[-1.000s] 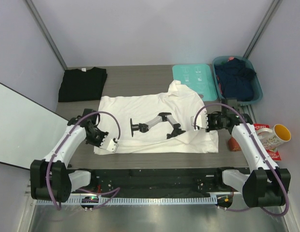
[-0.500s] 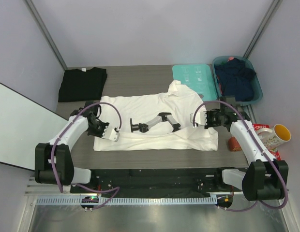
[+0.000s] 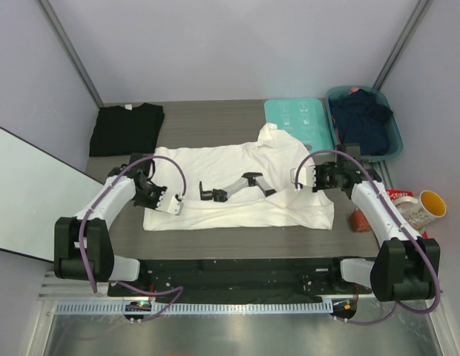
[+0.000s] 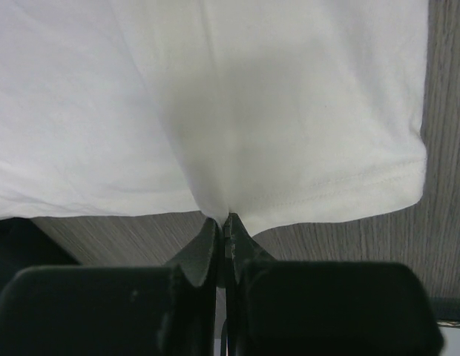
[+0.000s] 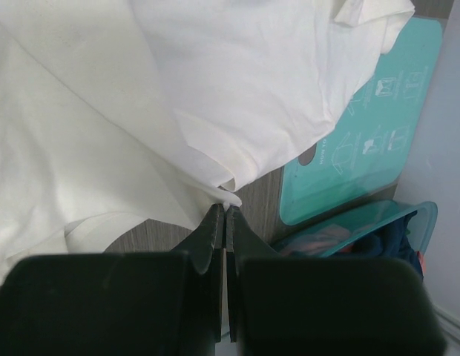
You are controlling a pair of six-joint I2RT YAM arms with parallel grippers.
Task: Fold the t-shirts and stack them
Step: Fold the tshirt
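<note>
Left pincer (image 3: 173, 208) and right pincer (image 3: 297, 180) each pinch an edge of the white t-shirt (image 3: 215, 159).

Robot lab cell, plain grey partition walls (image 3: 230, 44), metal corner posts (image 3: 73, 53)

- From above and behind the arm bases (image 3: 74, 271) at 6 o'clock, we look down on the whole tabletop (image 3: 215, 119).
- Our left wrist view hangs close over the white t-shirt (image 4: 274, 96).
- Our right wrist view, equally close, shares that shirt and the teal board (image 5: 363, 141) with the overhead.
</note>
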